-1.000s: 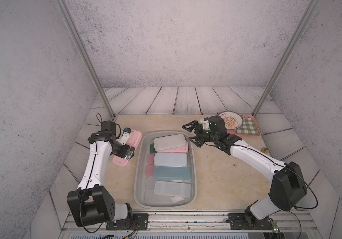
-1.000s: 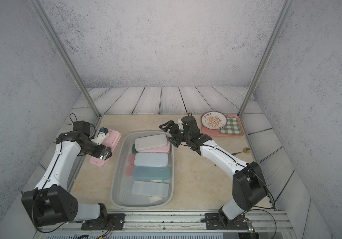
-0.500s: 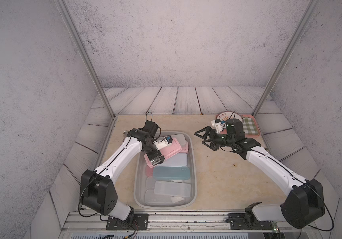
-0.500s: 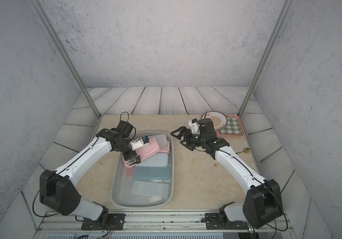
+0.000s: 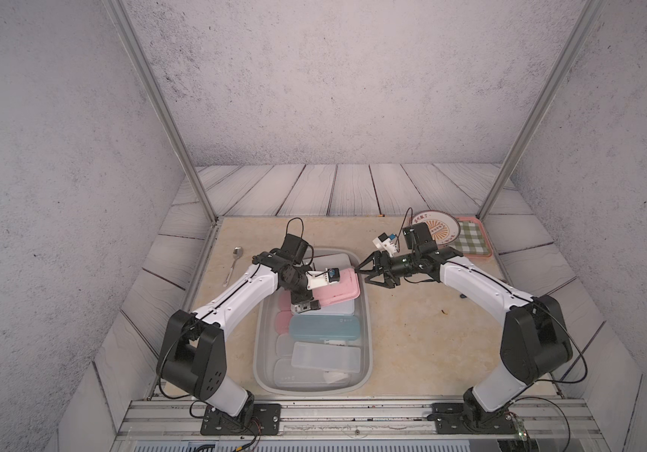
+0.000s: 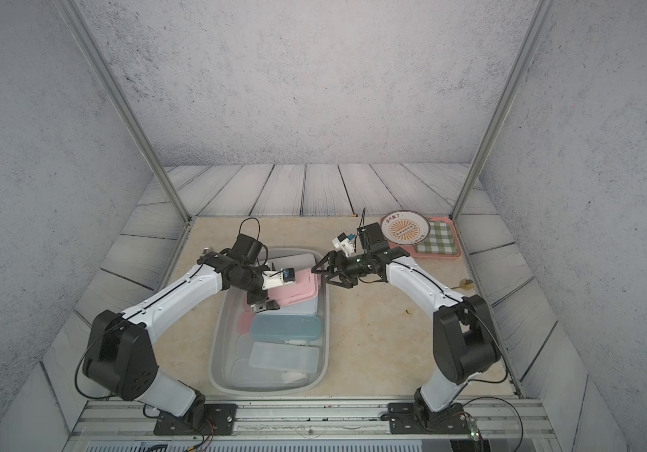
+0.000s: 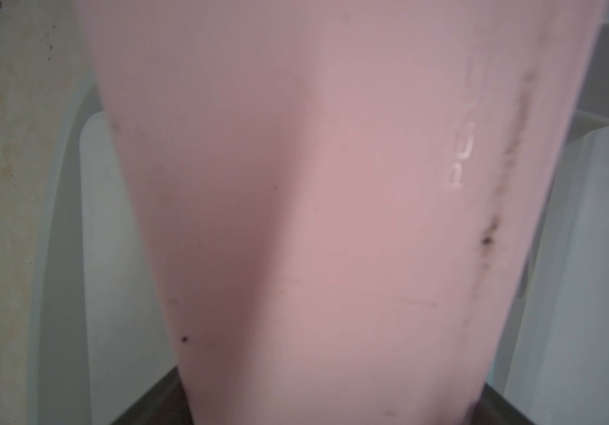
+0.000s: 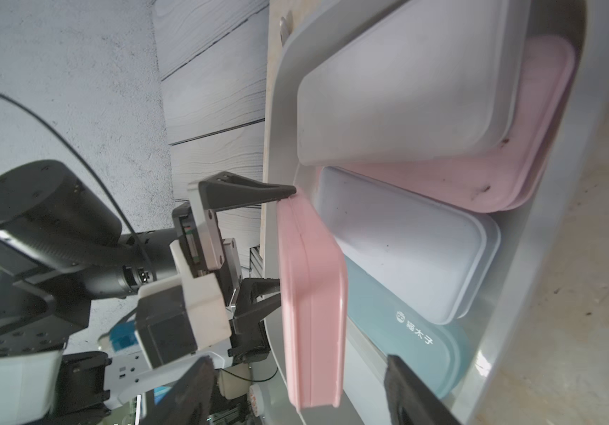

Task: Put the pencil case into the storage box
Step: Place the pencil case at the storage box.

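Observation:
The pink pencil case [image 5: 339,287] [image 6: 296,289] hangs tilted over the far part of the light-grey storage box [image 5: 368,344] [image 6: 327,344]. My left gripper [image 5: 310,291] [image 6: 271,291] is shut on its left end, across its width. The case fills the left wrist view [image 7: 332,184]. At its other end my right gripper [image 5: 363,275] [image 6: 318,275] is open. In the right wrist view its two fingers straddle the case [image 8: 310,294] with a gap on each side. Several other cases, white, pink and teal, lie in the box [image 8: 280,110].
A spoon [image 5: 236,256] lies on the table left of the box. A salmon-pink tray [image 5: 484,250] with a patterned plate [image 5: 437,231] and checked cloth sits at the far right. Metal posts stand at both far table corners.
My left gripper carried the pink case, already in its grip, from left of the box to over the box. My right gripper drew back, then came to the case's end with its jaws narrower.

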